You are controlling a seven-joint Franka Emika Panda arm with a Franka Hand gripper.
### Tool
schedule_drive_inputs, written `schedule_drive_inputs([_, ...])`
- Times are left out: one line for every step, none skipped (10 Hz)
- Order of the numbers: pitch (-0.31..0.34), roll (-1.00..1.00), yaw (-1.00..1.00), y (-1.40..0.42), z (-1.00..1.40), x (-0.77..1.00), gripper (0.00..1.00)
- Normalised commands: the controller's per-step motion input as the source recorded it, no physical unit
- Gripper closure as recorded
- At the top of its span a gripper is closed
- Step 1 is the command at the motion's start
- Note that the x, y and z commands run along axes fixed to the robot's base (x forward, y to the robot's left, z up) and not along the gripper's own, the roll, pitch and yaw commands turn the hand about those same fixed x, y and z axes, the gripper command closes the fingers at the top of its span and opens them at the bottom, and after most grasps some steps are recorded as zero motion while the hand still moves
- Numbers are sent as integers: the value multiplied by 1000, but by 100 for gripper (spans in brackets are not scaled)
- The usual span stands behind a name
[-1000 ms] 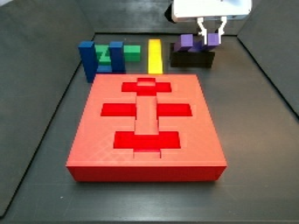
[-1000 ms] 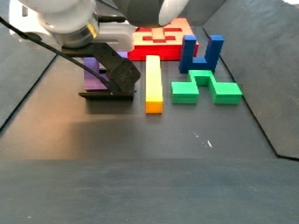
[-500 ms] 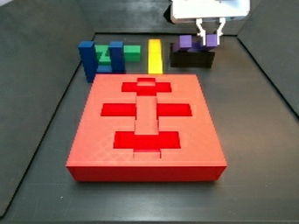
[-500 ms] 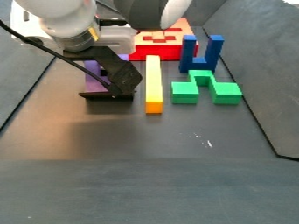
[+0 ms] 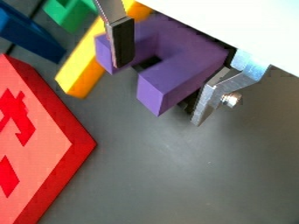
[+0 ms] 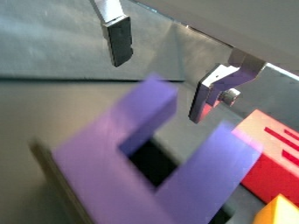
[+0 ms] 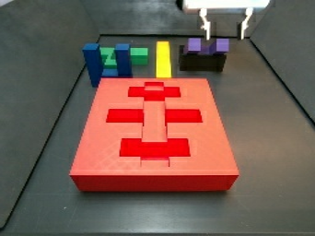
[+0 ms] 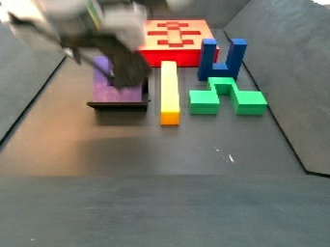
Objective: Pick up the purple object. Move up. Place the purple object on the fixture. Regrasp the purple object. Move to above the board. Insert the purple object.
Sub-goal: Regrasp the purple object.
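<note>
Blurring hides the arm in a side view, tool (image 7: 226, 30) above the purple object (image 7: 208, 45), fingers (image 6: 117, 39) spread wide and holding nothing, purple object resting on the fixture (image 7: 204, 62) beyond the board (image 7: 157, 138).

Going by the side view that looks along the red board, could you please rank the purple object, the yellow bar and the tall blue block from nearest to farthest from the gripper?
The gripper hangs open just above the fixture.
1. Purple object: right under the gripper, on the fixture.
2. Yellow bar: beside the fixture, toward the middle.
3. Tall blue block: far end of the row, beyond the green block.
</note>
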Motion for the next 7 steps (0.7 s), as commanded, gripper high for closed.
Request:
schedule_drive_inputs([286,1000,0,-234,583,417,0])
schedule_drive_inputs([306,1000,11,-271,394,583,0])
schedule_drive_inputs([280,1000,40,-240,217,609,0])
schedule_drive_inputs([251,1000,100,-186,171,383,0])
schedule_drive_inputs([260,1000,157,-83,129,294,0])
schedule_drive_inputs([240,1000,177,-77,109,266,0])
schedule_drive_inputs([137,1000,194,-131,14,220,0])
